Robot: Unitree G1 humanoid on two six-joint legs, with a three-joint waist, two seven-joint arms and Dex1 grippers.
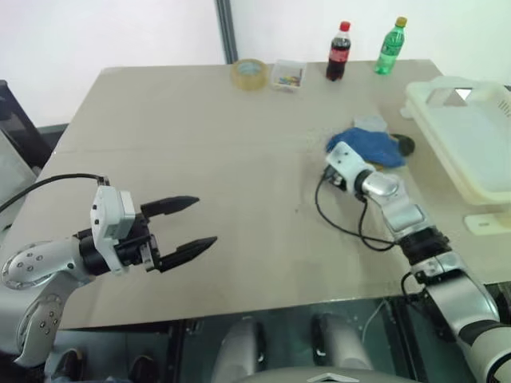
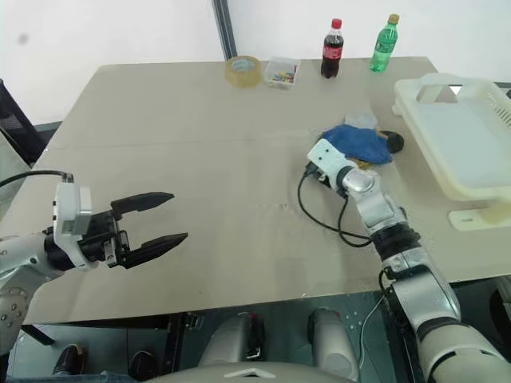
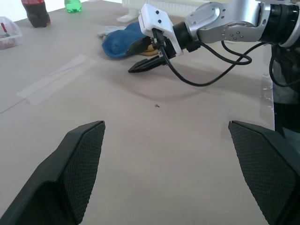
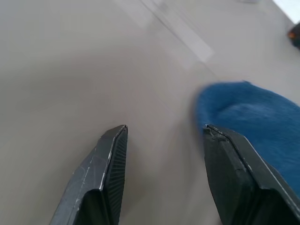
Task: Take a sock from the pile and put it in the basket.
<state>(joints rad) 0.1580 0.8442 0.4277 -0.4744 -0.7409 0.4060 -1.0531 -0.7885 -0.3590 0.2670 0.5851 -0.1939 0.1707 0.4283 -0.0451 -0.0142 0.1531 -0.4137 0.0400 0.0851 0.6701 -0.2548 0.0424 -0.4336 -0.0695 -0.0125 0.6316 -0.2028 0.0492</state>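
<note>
Currently the task is at the reach stage: the blue sock (image 1: pixel 369 147) lies on the pile (image 2: pixel 361 142) on the table (image 1: pixel 223 159), just beside the cream basket (image 1: pixel 467 148), not yet grasped. The right gripper (image 3: pixel 146 55) sits at the sock's near edge, fingers spread and empty; the left gripper (image 1: pixel 185 228) hangs spread, well apart. What shows of the basket interior appears empty, so pinching, lifting and depositing remain.
</note>
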